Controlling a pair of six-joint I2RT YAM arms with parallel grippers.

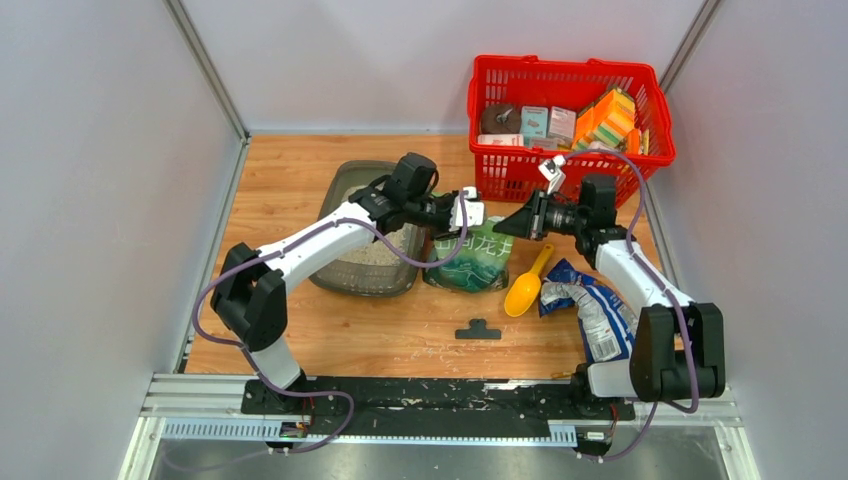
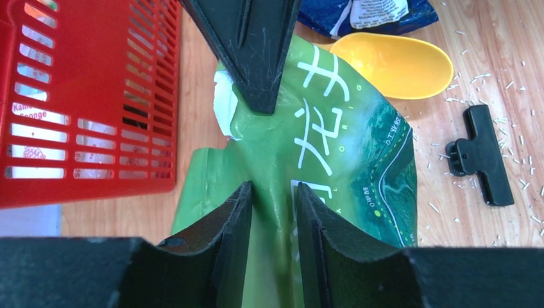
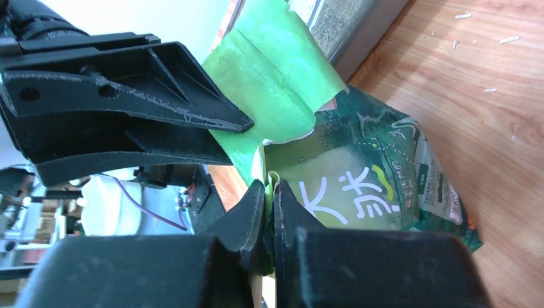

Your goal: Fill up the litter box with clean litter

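The dark grey litter box (image 1: pixel 345 190) lies left of centre with pale beige litter (image 1: pixel 378 252) in its near part. Its rim (image 3: pixel 367 37) and litter (image 3: pixel 330 25) also show at the top of the right wrist view. A green litter bag (image 1: pixel 470 265) stands just right of the box. My left gripper (image 2: pixel 274 189) is closing on a raised fold at the bag's top (image 2: pixel 333 167). My right gripper (image 3: pixel 269 186) is shut on the bag's top edge (image 3: pixel 359 192), facing the left gripper (image 3: pixel 234 131). In the top view the two grippers (image 1: pixel 476 224) (image 1: pixel 503 228) meet above the bag.
A red wire-mesh basket (image 1: pixel 565 150) full of packets stands at the back right. A yellow scoop (image 1: pixel 525 290), a crumpled blue bag (image 1: pixel 592 312) and a black clip (image 1: pixel 478 330) lie on the wooden table right of and in front of the green bag. Stray granules dot the table.
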